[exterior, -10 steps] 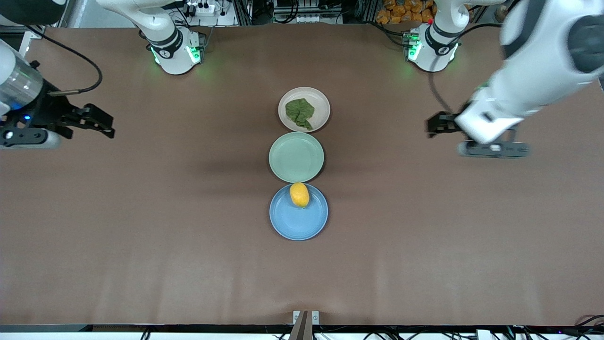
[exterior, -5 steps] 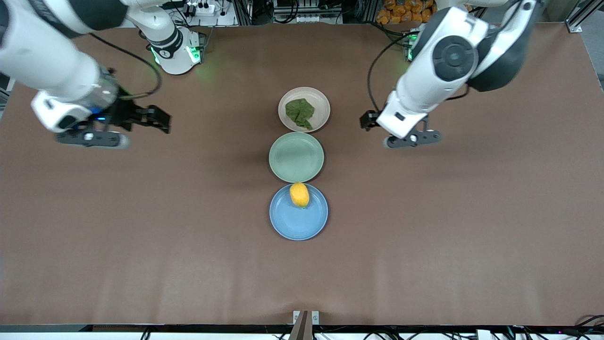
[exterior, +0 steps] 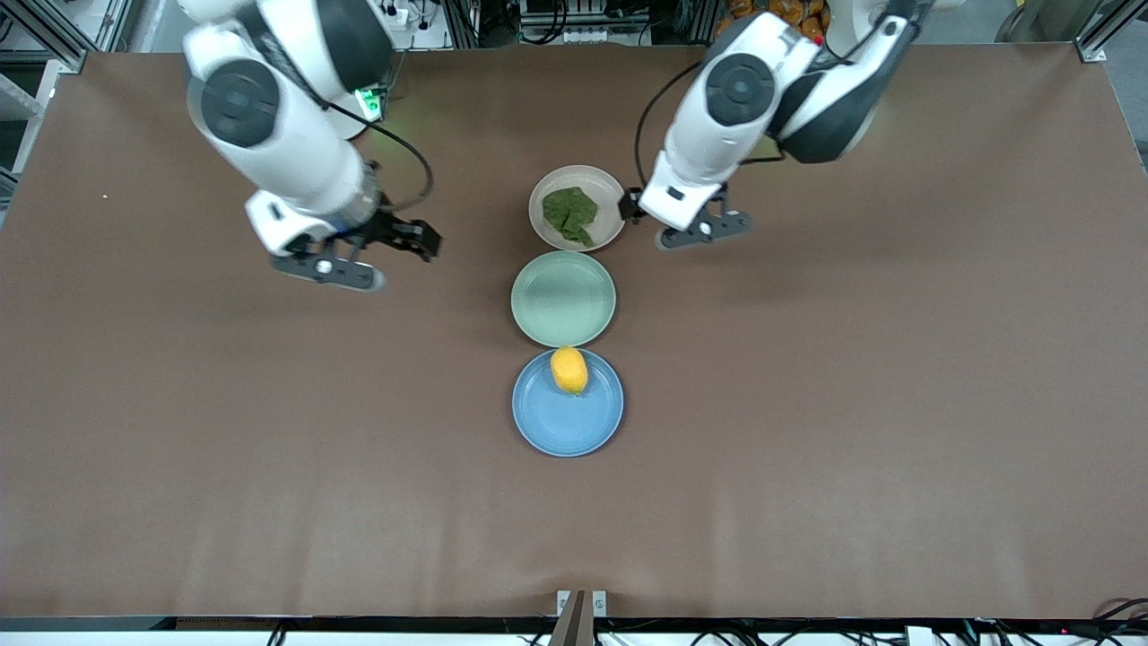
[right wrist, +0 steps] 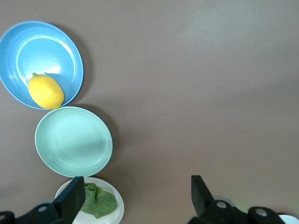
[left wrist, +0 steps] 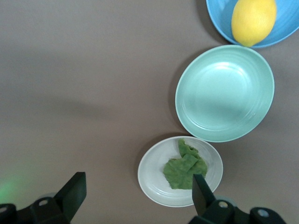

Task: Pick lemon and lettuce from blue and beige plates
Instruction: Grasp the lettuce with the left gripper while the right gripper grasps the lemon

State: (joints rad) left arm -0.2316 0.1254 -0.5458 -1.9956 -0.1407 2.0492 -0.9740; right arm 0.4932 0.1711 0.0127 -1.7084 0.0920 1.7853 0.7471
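A yellow lemon (exterior: 569, 370) lies on the blue plate (exterior: 567, 426), the plate nearest the front camera. A green lettuce leaf (exterior: 570, 213) lies on the beige plate (exterior: 574, 175), the farthest one. My left gripper (exterior: 631, 208) is open and empty, up over the beige plate's edge on the left arm's side. In the left wrist view (left wrist: 138, 191) one finger overlaps the lettuce (left wrist: 182, 168). My right gripper (exterior: 420, 240) is open and empty over bare table toward the right arm's end. The right wrist view (right wrist: 135, 196) shows the lemon (right wrist: 46, 91) and lettuce (right wrist: 99, 204).
An empty pale green plate (exterior: 563, 301) sits between the blue and beige plates, touching both. The three plates form a row down the middle of the brown table (exterior: 807, 449). Cables and equipment line the table edge by the arm bases.
Both arms have swung in from the table's ends toward the row of plates. The left gripper has reached the beige plate's edge. Lemon, lettuce and plates have not moved.
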